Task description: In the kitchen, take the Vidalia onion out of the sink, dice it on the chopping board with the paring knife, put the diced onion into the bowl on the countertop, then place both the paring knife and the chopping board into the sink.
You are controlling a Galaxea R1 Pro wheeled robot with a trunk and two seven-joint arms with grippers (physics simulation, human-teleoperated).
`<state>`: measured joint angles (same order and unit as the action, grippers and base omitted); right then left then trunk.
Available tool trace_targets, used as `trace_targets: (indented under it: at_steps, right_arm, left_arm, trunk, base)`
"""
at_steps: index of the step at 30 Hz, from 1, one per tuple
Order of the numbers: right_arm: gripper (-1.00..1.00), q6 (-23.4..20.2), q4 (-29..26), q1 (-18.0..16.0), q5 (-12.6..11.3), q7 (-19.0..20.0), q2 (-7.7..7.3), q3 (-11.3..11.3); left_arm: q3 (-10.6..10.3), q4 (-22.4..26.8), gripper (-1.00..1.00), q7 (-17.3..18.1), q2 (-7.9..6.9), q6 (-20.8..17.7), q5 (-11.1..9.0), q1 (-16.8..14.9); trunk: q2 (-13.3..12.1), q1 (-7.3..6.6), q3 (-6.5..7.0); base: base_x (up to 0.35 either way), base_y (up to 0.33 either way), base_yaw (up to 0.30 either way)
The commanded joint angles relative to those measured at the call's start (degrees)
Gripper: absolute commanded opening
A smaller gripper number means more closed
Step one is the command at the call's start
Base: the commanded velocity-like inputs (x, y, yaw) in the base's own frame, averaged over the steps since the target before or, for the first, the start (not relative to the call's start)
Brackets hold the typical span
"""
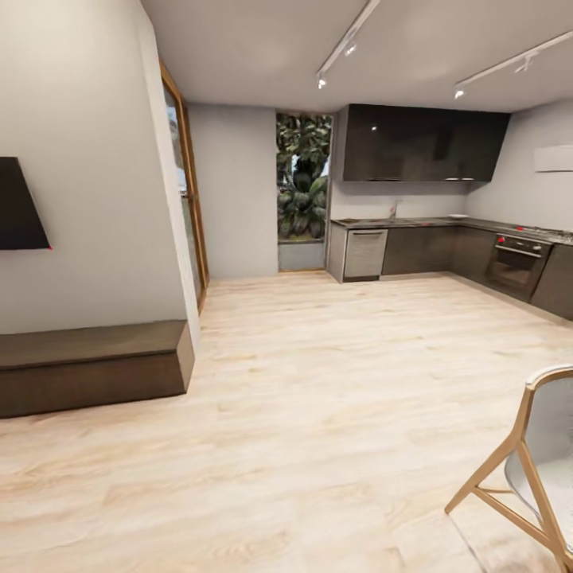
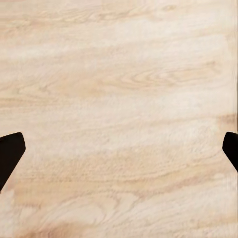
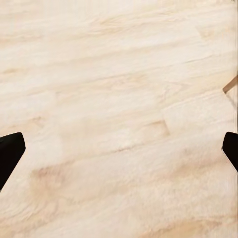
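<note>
The kitchen (image 1: 446, 215) lies far across the room at the back right, with dark glossy wall cabinets (image 1: 422, 143) over a grey countertop (image 1: 414, 224). A thin chrome tap (image 1: 392, 209) marks the sink there; the basin is too far off to make out. A small pale shape (image 1: 458, 216) that may be the bowl rests on the worktop. The onion, board and knife are too small to tell. My left gripper (image 2: 119, 153) hangs open over bare wood floor, and my right gripper (image 3: 119, 153) is open over the floor too.
Pale wood floor (image 1: 318, 382) stretches to the kitchen. A dark low bench (image 1: 91, 366) stands against the left wall. A wooden-legged white chair (image 1: 533, 469) sits close at the lower right. An oven (image 1: 517, 263) is in the right-hand cabinets, a dishwasher (image 1: 364, 253) at the counter's left end.
</note>
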<state>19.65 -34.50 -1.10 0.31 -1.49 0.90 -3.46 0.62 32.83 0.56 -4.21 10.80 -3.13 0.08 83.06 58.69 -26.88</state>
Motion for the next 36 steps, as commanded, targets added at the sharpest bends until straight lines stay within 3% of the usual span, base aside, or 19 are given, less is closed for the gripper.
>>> trace_targets:
  at_steps: [1, 9, 36]
  right_arm:
    - [1.00, 0.19, 0.04, -0.04, 0.04, -0.01, 0.06, -0.14]
    - [1.00, 0.22, 0.04, -0.04, 0.04, -0.01, 0.04, -0.14]
    - [1.00, 0.22, 0.04, -0.04, 0.04, -0.01, 0.07, -0.14]
  left_arm:
    - [0.00, 0.04, 1.00, 0.06, -0.01, 0.10, -0.32, 0.01]
    - [0.00, 0.04, 1.00, 0.06, -0.01, 0.10, -0.31, 0.01]
    - [0.00, 0.04, 1.00, 0.06, -0.01, 0.11, -0.32, 0.01]
  trunk:
    - [0.02, 0.04, -0.05]
    - [0.02, 0.04, -0.05]
    - [0.02, 0.04, -0.05]
  base:
    - [0.345, 0.000, -0.212]
    - [0.345, 0.000, -0.156]
    - [0.345, 0.000, -0.003]
